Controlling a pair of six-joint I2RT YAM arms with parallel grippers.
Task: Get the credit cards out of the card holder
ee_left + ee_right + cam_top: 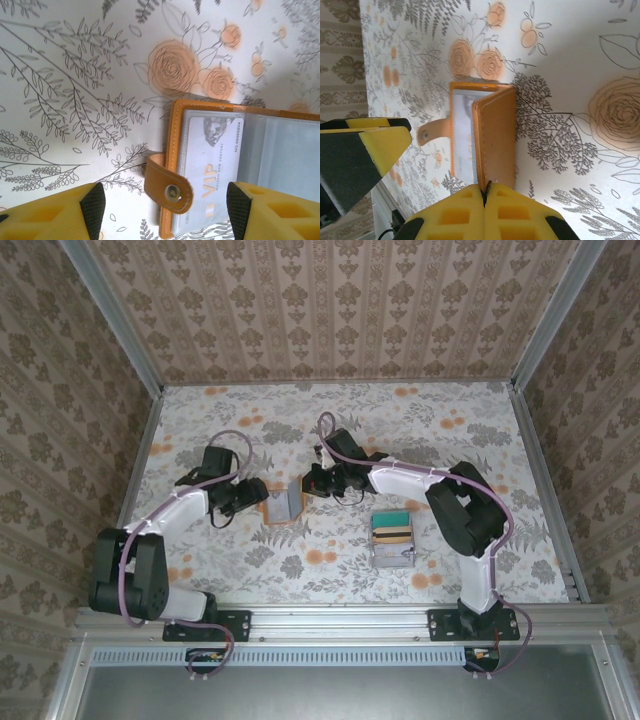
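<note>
The orange card holder (283,506) lies open on the flowered table between my two grippers. In the left wrist view its snap strap (169,183) curls over the orange edge (176,145), and a pale grey credit card (210,160) printed "VIP" sits in a clear sleeve. My left gripper (165,210) is open, its fingertips on either side of the strap and card, touching nothing. My right gripper (485,192) is shut on the edge of the card holder's cover flap (497,140), which stands raised above the card (461,135). From above, the left gripper (250,498) and right gripper (312,483) flank the holder.
A grey tray (392,556) with a teal card (392,518) and a yellow card (392,532) sits right of the holder, near the right arm. One of the left gripper's yellow fingers (375,145) looms at the left of the right wrist view. Patterned walls enclose the table.
</note>
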